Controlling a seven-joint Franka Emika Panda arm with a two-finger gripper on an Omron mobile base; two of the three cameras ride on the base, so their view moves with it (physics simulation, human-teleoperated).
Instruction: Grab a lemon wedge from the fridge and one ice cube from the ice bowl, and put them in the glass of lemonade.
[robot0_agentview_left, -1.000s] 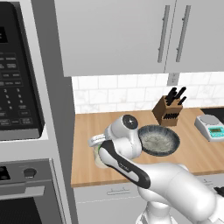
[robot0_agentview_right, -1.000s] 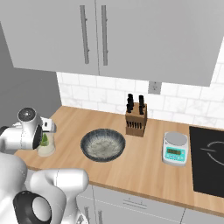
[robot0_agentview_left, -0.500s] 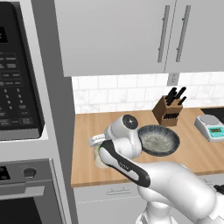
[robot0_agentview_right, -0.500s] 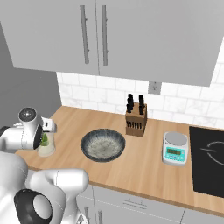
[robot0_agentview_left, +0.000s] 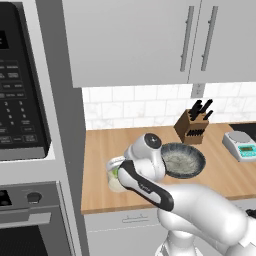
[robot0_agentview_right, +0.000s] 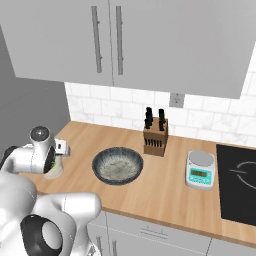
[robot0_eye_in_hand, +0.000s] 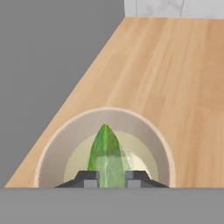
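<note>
Against the earlier frames little has shifted: the base has not driven, the counter items stand as they did, and the hand has settled slightly lower over the glass.

Left base view: the arm folds forward over the wooden counter (robot0_agentview_left: 125, 142), its hand poised directly above the glass of lemonade (robot0_agentview_left: 115, 180) near the counter's left front corner. A green sliver shows at the rim beneath the hand. The ice bowl (robot0_agentview_left: 182, 160) sits just beside the arm's wrist, to the right. A knife block (robot0_agentview_left: 192, 126) stands at the tiled wall; a kitchen scale (robot0_agentview_left: 242, 145) lies at the far right.

Right base view: the glass is seen partly behind the hand at the left, the ice bowl close to its right, block and scale beyond. The ice cube step appears not yet begun.

Hand view: the gripper (robot0_eye_in_hand: 112, 177) is closed to a narrow gap on the lemon wedge (robot0_eye_in_hand: 105, 153), pinching its broad end, with the pointed tip aimed down into the glass mouth. Pale liquid is visible beneath it.

Assessment: the wedge is light, soft and likely slick with juice; a grip across its thick rind end is sound, and hard squeezing would crush it. The glass is fragile and could tip if the fingers knock the rim. Release looks imminent.
</note>
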